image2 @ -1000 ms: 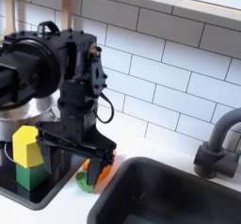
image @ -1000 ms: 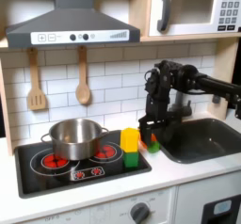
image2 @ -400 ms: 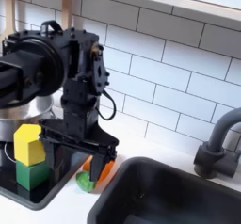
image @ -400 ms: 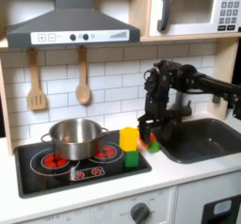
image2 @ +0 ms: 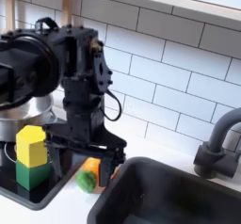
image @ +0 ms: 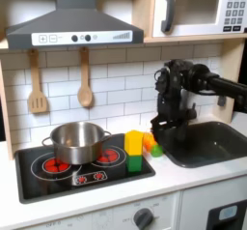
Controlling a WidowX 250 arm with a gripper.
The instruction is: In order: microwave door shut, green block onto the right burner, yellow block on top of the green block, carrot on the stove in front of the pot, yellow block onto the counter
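A: Toy kitchen, white tile wall, sink [image: 203, 142] at the first exterior view's right. Microwave door [image: 193, 10] closed. Yellow block [image2: 31, 145] sits on green block [image2: 32, 173] at the stove [image: 68, 176] edge.

B: So the carrot step, likely. Gripper [image2: 87, 156] hangs low over the carrot [image2: 89, 174], fingers spread either side, nothing pinched.

A: Carrot lies on the counter between stove and sink. Next: drop, close, then carry it in front of the pot [image: 75, 140].

Blocks: I count two, one yellow block [image: 133, 141] and one green block [image: 134, 161].
Carrots: one carrot [image2: 88, 175].
Pots: one pot [image: 75, 140].
Hanging utensils: two, spatula [image: 37, 83] and wooden spoon [image: 85, 79].
Microwaves: one microwave [image: 198, 9].
Sinks: one sink [image: 207, 144].
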